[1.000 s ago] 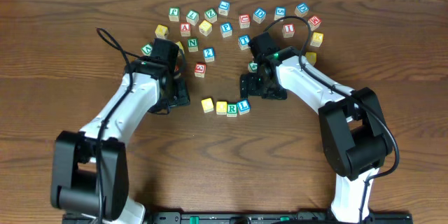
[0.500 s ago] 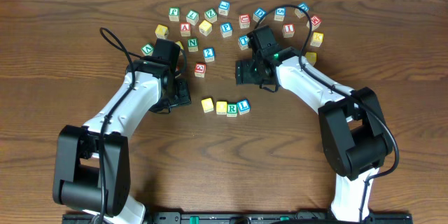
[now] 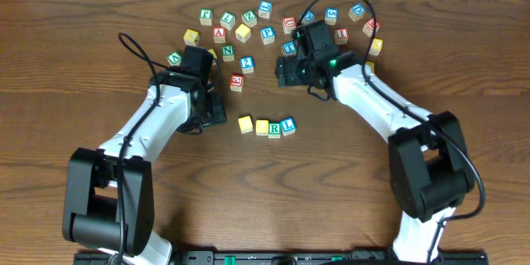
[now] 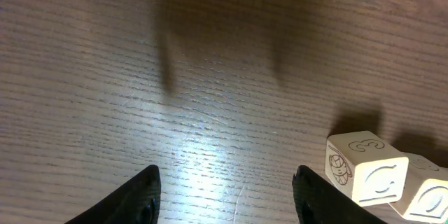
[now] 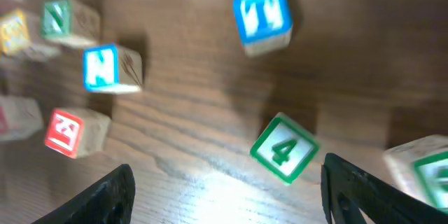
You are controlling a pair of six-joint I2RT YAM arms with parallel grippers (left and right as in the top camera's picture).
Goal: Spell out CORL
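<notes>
Row of four blocks (image 3: 263,127) sits beside the spread, empty left end effector (image 4: 225,196), ending R, L, first two unreadable; right end effector (image 5: 227,185), spread and empty, hovers over a green 4 block (image 5: 283,148), so CORL looks nearly spelled.

L arm (image 3: 142,129) / R arm (image 3: 377,103): white links, blk joints | blk cables (image 3: 128,45) | L pincer (image 4: 225,185): blk fingers

I find open surface (image 3: 273,190) in front of the row of blocks (image 3: 267,127); scattered blocks (image 3: 243,32) crowd the far side.
</notes>
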